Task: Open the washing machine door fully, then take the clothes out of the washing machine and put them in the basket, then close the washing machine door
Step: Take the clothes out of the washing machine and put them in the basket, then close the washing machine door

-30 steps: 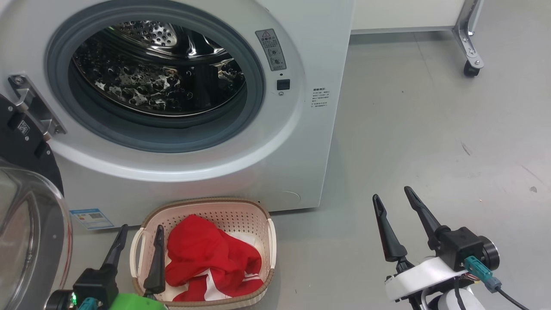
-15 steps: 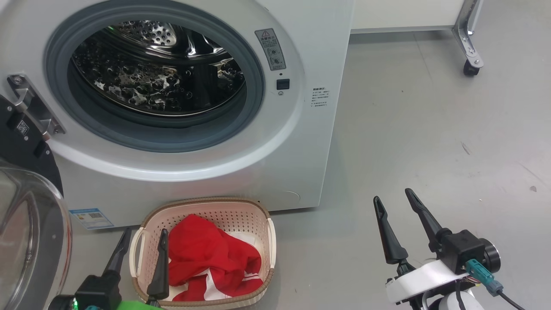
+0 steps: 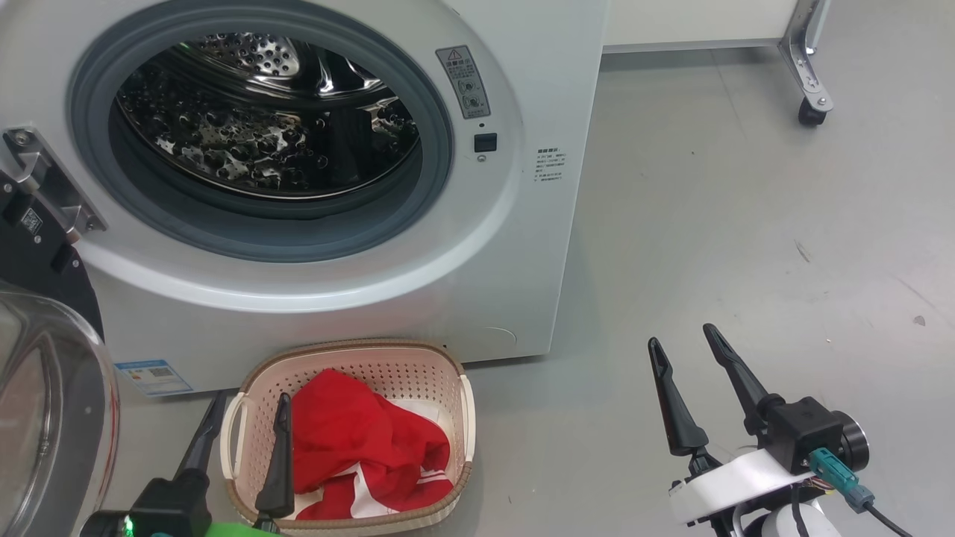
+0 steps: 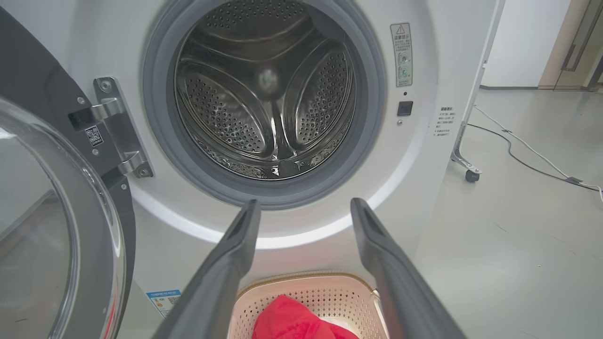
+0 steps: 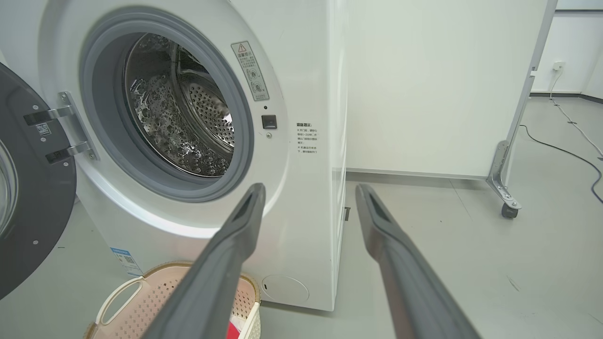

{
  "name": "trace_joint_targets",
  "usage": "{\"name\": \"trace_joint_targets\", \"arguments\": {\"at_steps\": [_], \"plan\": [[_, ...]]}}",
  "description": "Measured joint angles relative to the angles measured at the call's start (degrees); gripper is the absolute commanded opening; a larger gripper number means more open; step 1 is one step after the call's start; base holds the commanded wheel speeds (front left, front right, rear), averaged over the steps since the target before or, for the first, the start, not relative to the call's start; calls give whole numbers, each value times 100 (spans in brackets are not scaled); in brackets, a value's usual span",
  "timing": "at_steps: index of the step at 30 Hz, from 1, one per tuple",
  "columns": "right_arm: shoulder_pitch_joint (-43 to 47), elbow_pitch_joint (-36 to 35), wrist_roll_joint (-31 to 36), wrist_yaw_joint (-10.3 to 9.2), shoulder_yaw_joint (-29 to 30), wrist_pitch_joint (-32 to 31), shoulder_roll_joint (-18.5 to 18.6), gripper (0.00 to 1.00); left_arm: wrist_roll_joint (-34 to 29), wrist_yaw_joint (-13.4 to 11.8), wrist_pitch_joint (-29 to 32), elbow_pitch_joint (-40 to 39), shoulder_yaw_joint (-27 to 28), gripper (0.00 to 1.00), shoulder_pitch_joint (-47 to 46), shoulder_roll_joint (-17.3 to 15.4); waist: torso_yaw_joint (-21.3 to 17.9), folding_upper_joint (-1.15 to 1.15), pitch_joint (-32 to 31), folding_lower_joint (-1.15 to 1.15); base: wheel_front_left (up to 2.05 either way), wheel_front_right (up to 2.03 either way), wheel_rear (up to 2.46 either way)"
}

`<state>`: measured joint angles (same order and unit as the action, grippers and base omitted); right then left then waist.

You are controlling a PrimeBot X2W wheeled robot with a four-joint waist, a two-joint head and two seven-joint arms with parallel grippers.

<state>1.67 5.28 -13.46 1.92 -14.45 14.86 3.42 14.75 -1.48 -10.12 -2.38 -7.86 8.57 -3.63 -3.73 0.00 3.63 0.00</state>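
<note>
The washing machine door stood swung open at the left of the washing machine, its steel drum in plain sight. The red clothes lay in the basket on the floor just before it. The left hand hung open at the basket's left handle (1 finger over the inside, 1 outside). The right hand hovered open, well apart.

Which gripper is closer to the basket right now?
Left. The left gripper hangs over the left rim of the basket; the right gripper sits well off to its right, above the floor.
</note>
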Motion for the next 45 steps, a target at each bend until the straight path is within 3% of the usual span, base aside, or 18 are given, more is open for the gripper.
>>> {"name": "trace_joint_targets", "arguments": {"at_steps": [45], "plan": [[1,7,1,57,30,0,-20,100,-23,-75,308,-606,-113,100,233,-19,-30,0,-44,0,-58,58,0]]}}
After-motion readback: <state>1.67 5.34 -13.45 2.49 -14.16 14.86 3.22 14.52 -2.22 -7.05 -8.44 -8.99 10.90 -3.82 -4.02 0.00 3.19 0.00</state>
